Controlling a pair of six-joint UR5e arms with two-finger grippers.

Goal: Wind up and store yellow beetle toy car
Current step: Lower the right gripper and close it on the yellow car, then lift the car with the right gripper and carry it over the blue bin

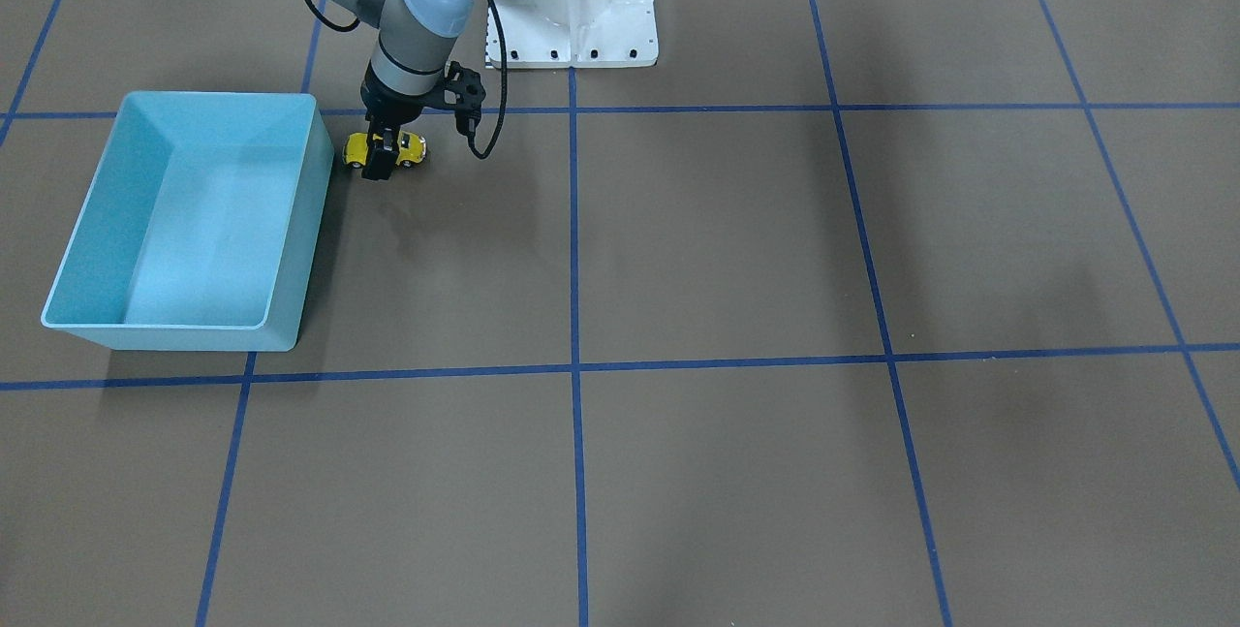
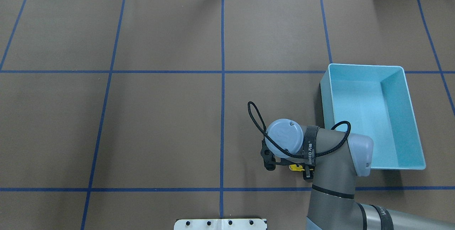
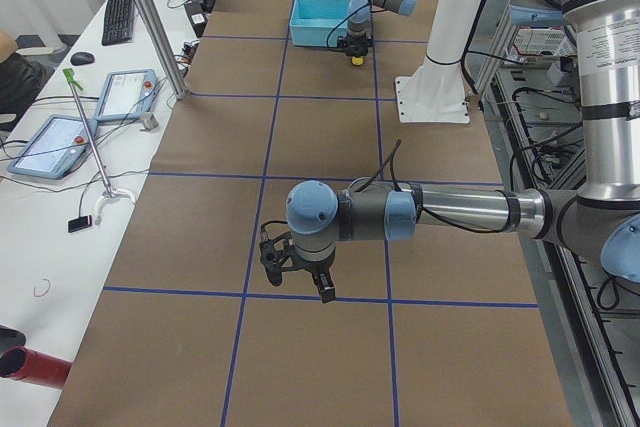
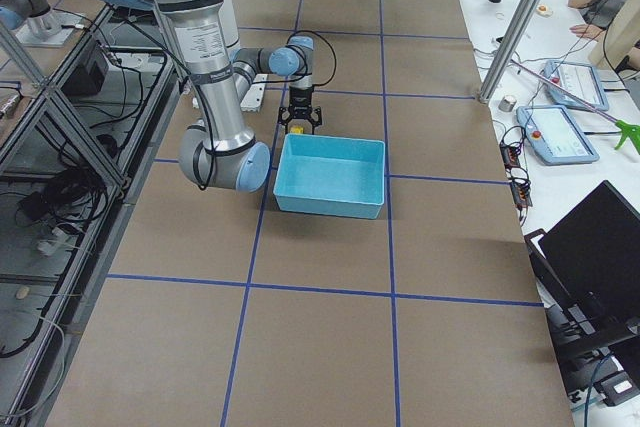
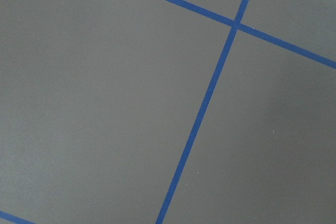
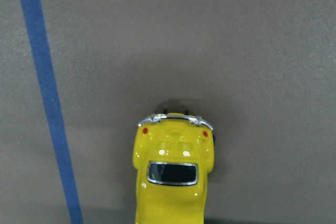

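The right hand (image 1: 380,156) hangs open over the yellow beetle toy car (image 1: 409,148) beside the light blue bin (image 1: 308,220) near the desk's (image 1: 736,249) robot-side edge, while the left hand's (image 3: 297,275) opening cannot be told.

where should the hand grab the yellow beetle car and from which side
Across the middle of the yellow beetle toy car, one finger on each long side between the wheels, coming straight down from above. It sits upright on its wheels, its roof is rounded and glossy, and it is narrower across than along. The right hand hangs over it in that line.
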